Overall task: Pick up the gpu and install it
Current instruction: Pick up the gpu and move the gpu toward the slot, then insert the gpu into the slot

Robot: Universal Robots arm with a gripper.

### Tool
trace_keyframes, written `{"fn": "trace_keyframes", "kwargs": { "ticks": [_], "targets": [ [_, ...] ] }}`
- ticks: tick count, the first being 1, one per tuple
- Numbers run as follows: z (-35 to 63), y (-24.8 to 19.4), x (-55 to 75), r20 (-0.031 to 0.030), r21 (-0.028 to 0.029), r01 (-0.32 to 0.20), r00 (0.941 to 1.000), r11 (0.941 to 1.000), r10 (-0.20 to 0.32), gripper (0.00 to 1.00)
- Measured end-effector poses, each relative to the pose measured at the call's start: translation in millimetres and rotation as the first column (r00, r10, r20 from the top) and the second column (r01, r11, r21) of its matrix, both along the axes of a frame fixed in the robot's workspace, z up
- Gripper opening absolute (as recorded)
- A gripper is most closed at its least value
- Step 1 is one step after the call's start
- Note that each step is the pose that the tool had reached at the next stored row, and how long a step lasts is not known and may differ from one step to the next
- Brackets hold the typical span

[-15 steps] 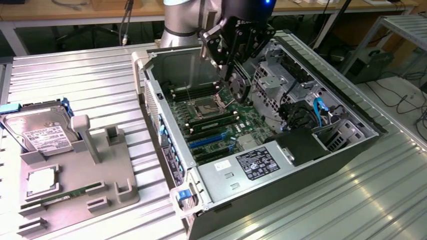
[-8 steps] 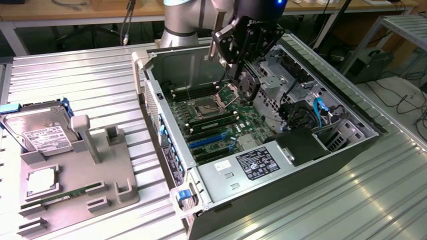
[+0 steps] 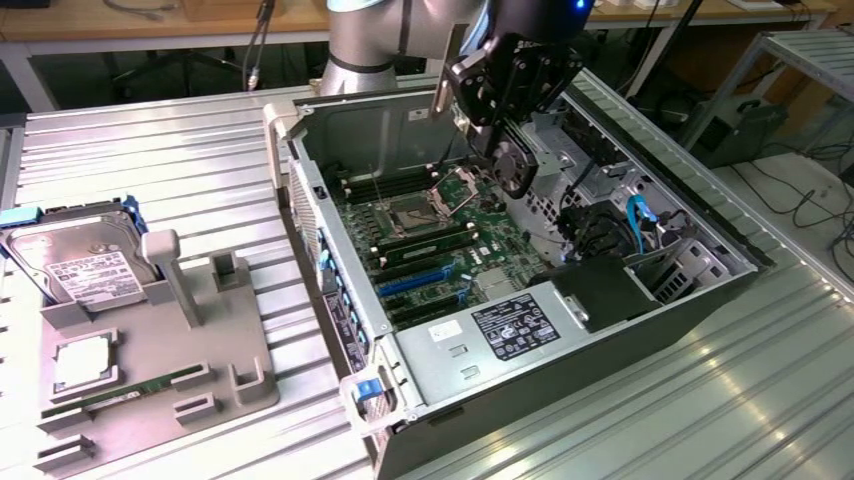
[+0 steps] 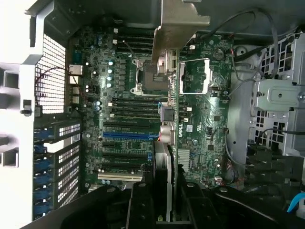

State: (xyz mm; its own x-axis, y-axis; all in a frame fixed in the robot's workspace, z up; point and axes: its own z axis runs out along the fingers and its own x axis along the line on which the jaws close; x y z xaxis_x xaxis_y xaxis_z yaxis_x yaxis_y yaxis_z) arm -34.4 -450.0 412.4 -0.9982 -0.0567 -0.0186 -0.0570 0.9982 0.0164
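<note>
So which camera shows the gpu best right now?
The exterior view: the gpu shows its round fan face above the motherboard. The wrist view sees it edge-on, clamped in the tool.

I am wearing a smooth silver-grey shell on my arm (image 3: 380, 40), which is swelling into a rounded joint and turning black toward the wrist, where a small blue light (image 3: 577, 5) is glowing. My gripper (image 3: 511, 130) is showing matte black, blocky plates dotted with small round screws, and its fingers (image 4: 140, 205) are looking black and chunky.
</note>
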Motion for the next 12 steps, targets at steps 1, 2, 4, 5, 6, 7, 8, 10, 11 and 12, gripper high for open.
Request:
{"fn": "trace_keyframes", "kwargs": {
  "ticks": [1,2,4,5,6,7,8,10,11,12],
  "targets": [
    [0.0,0.0,0.0,0.0000,-0.0001,0.000,1.0000,1.0000,0.000,0.27],
    [0.0,0.0,0.0,0.0000,-0.0001,0.000,1.0000,1.0000,0.000,0.27],
    [0.0,0.0,0.0,0.0000,-0.0001,0.000,1.0000,1.0000,0.000,0.27],
    [0.0,0.0,0.0,0.0000,-0.0001,0.000,1.0000,1.0000,0.000,0.27],
    [0.0,0.0,0.0,0.0000,0.0000,0.000,1.0000,1.0000,0.000,0.27],
    [0.0,0.0,0.0,0.0000,0.0000,0.000,1.0000,1.0000,0.000,0.27],
    [0.0,0.0,0.0,0.0000,0.0000,0.000,1.0000,1.0000,0.000,0.27],
    [0.0,0.1,0.0,0.0000,0.0000,0.000,1.0000,1.0000,0.000,0.27],
    [0.0,0.1,0.0,0.0000,0.0000,0.000,1.0000,1.0000,0.000,0.27],
    [0.0,0.0,0.0,0.0000,0.0000,0.000,1.0000,1.0000,0.000,0.27]
  ]
}}
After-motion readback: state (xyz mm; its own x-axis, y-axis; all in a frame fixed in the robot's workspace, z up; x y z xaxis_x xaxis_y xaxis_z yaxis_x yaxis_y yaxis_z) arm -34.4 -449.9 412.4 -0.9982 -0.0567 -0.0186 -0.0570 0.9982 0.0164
